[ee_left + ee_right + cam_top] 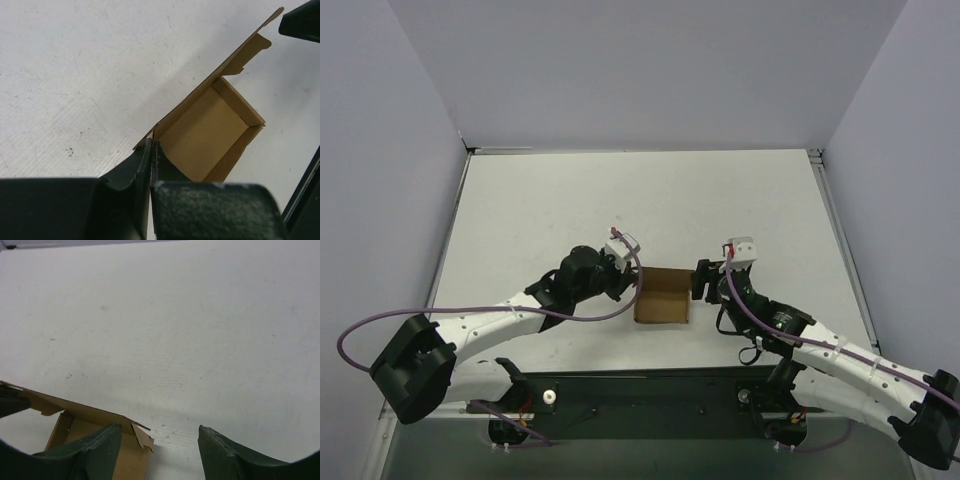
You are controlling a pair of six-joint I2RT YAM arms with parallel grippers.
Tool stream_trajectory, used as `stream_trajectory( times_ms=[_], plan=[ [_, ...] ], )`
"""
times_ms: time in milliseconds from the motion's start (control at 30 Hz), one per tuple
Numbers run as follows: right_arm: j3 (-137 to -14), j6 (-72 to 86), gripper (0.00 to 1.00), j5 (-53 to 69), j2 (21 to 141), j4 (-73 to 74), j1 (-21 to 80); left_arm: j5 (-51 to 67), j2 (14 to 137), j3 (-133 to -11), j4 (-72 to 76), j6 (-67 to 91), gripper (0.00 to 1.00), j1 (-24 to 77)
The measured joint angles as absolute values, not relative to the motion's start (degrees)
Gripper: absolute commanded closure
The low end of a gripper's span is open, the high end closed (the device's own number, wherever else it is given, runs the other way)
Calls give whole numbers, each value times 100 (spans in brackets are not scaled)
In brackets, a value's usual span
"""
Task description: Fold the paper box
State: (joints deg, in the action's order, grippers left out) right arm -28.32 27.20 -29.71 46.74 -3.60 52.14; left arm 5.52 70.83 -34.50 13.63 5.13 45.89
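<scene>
The paper box (pixel 662 295) is a brown cardboard tray, partly folded, with raised walls, and it lies on the table between the two arms. In the left wrist view the paper box (pixel 205 132) opens toward the camera. My left gripper (pixel 152 146) is shut on the near corner of its wall, and a thin edge of card runs in between the fingers. My left gripper (pixel 628 283) sits at the box's left side. My right gripper (pixel 160 429) stands open at the right end of the paper box (pixel 75 410). Its left finger (pixel 100 447) is over the box's inside, and its right finger is over bare table.
The white table (pixel 650 200) is closed in by pale walls at the back and on both sides. A dark base plate (pixel 640 395) runs along the near edge. Purple cables (pixel 380 325) loop beside each arm.
</scene>
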Motion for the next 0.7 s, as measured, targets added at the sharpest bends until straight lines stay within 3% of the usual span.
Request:
stream_trajectory(
  times_ms=[200,333,700],
  plan=[
    [-2832,1841,43,-913,4886,-429,4053,869,7096,-3492,1083,364,100,4442],
    [-2832,1527,45,-23,5048,-517,3865,965,7102,-3575,950,327,100,4405],
    [-2832,1157,60,670,5400,-666,3865,1013,7105,-3616,836,252,100,4340]
  ],
)
